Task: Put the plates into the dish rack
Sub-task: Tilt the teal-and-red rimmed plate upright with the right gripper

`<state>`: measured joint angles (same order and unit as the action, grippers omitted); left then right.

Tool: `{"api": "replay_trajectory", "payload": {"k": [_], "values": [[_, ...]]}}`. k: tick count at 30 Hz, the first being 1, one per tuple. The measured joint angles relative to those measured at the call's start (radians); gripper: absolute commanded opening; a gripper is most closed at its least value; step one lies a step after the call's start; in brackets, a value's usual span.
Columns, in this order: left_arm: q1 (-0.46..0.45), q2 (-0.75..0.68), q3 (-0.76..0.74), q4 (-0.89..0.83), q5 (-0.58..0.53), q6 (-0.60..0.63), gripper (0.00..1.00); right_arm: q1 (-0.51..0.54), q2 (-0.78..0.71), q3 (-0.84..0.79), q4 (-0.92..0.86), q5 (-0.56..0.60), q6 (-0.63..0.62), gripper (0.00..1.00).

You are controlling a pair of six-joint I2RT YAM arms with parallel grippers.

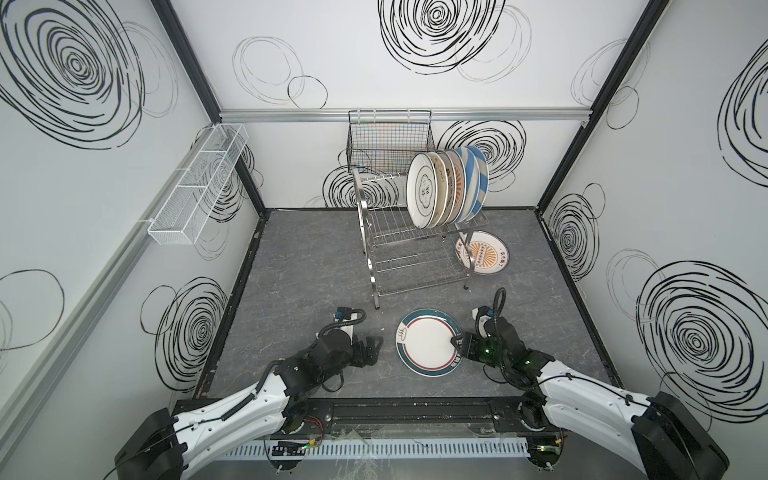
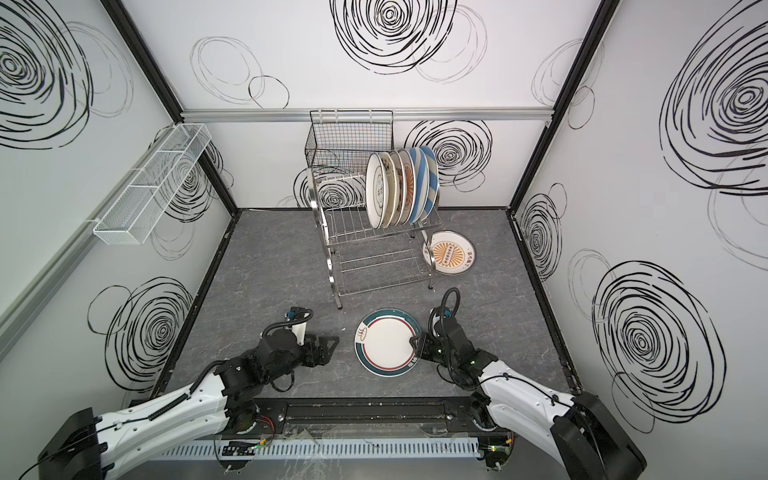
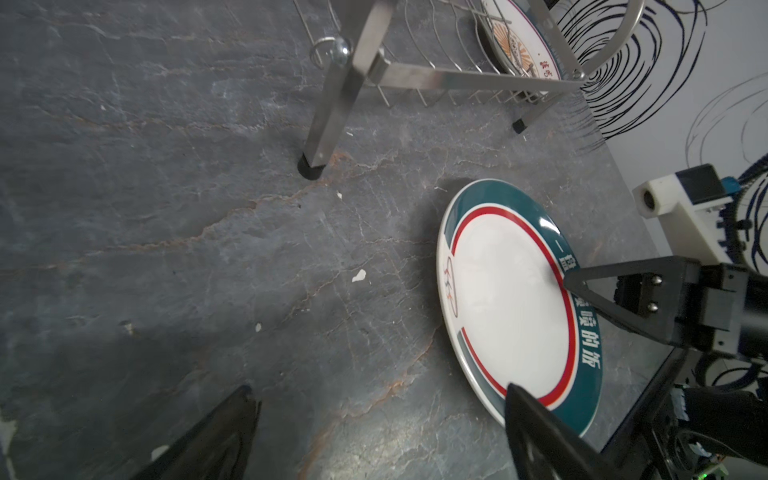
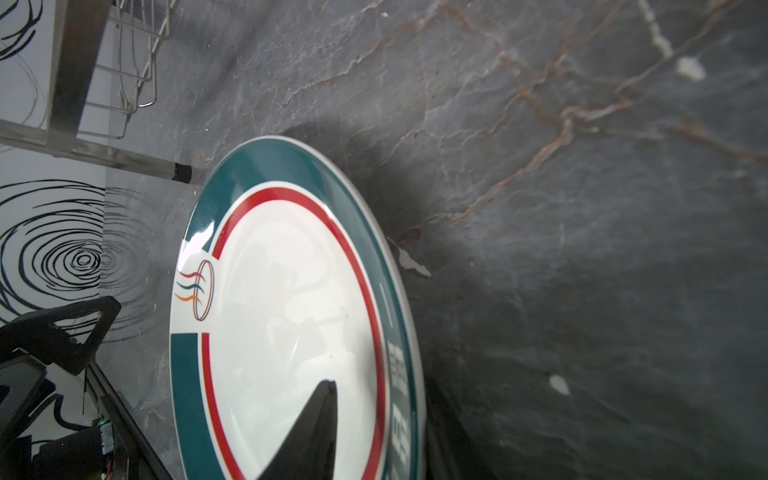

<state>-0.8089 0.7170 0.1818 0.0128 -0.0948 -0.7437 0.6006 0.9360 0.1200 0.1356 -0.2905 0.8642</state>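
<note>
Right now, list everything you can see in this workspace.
racked plates: six, two blue-striped, one sunburst, the rest white or cream, upright in the rack's top tier
sunburst plate: one, white and orange, on the table right of the rack
green-rim plate: one, white with green and red rings, at the table's front
rack: one, steel, at the table's back
basket: one, black wire, on the back wall
tray: one, white mesh, on the left wall
table: one, grey marbled
left hand: black, open, empty
right hand: black, astride the green-rim plate's edge
</note>
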Motion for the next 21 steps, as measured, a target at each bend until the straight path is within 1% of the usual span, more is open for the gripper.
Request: {"api": "replay_trajectory", "payload": {"k": [6, 12, 17, 21], "values": [[0.109, -0.048, 0.003, -0.033, 0.050, 0.026, 0.96, -0.021, 0.071, 0.032, 0.016, -0.015, -0.004, 0.14], [0.212, -0.103, 0.003, -0.068, 0.091, 0.064, 0.96, -0.055, 0.079, 0.103, -0.014, -0.071, -0.024, 0.00], [0.271, -0.109, -0.006, -0.074, 0.117, 0.088, 0.96, -0.081, 0.050, 0.127, -0.071, -0.099, -0.055, 0.00], [0.298, -0.108, -0.024, -0.076, 0.133, 0.100, 0.96, -0.084, -0.021, 0.143, -0.152, -0.103, -0.098, 0.00]]}}
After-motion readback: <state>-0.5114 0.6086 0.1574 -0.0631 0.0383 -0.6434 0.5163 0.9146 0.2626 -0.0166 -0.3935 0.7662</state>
